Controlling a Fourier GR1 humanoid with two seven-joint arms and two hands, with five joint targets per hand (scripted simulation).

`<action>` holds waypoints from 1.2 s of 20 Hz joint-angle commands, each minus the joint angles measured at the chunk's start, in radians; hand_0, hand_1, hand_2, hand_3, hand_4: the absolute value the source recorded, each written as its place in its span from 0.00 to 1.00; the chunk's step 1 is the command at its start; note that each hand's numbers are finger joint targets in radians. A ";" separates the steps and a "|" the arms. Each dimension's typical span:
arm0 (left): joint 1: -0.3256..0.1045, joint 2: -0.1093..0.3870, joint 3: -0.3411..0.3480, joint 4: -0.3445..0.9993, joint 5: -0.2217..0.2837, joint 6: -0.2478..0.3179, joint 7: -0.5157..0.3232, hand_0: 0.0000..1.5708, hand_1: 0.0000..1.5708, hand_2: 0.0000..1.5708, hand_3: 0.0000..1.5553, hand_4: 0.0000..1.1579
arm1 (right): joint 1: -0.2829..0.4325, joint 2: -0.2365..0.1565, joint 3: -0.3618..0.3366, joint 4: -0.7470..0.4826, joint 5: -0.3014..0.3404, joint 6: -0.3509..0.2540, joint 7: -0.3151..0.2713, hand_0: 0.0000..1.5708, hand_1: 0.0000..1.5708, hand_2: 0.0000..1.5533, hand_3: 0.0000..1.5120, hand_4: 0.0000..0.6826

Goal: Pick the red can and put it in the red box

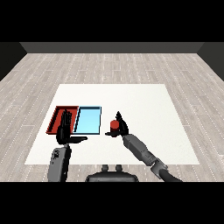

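The red can (114, 125) stands upright on the white table, just right of the light blue tray (87, 120). My right hand (122, 127) is open at its right side, fingers pointing forward beside the can and thumb toward the left, not yet curled on it. The red tray (57, 116) lies at the far left, touching the blue tray's left side. My left hand (65, 130) is raised over the red tray's near right part with its fingers straight and its thumb pointing right, holding nothing. It hides part of that tray.
The white table (144, 105) stretches wide to the right and behind the trays. Its near edge runs just past my forearms. A wooden floor surrounds it.
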 commanded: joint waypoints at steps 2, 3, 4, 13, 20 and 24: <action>-0.028 -0.009 -0.002 0.002 -0.010 0.021 0.006 0.00 0.00 0.00 0.00 0.00 | -0.003 0.000 -0.007 -0.009 -0.038 -0.062 0.029 0.00 0.00 0.00 0.00 0.00; -0.007 0.007 0.011 0.005 0.003 0.002 0.007 0.00 0.00 0.00 0.00 0.00 | 0.016 0.000 0.090 -0.046 -0.120 -0.171 -0.002 0.32 0.32 0.43 0.28 0.00; -0.032 -0.004 -0.003 -0.011 -0.010 0.028 0.051 0.00 0.00 0.00 0.00 0.00 | -0.031 0.000 0.013 0.056 -0.059 -0.161 0.004 0.80 0.80 0.85 0.85 0.39; -0.005 -0.006 0.007 0.041 -0.006 -0.003 -0.052 0.00 0.00 0.00 0.00 0.00 | -0.041 0.000 0.109 -0.028 -0.068 -0.314 0.032 0.93 0.93 0.93 0.93 0.86; -0.009 -0.013 -0.032 -0.064 0.001 0.008 0.071 0.00 0.00 0.00 0.00 0.00 | -0.096 0.000 0.135 -0.022 -0.053 -0.328 0.006 0.92 0.92 0.93 0.91 0.89; -0.014 -0.049 -0.078 0.042 -0.077 0.032 -0.027 0.00 0.00 0.00 0.00 0.00 | -0.052 -0.001 0.089 -0.144 0.089 -0.357 0.061 0.91 0.91 0.92 0.91 0.90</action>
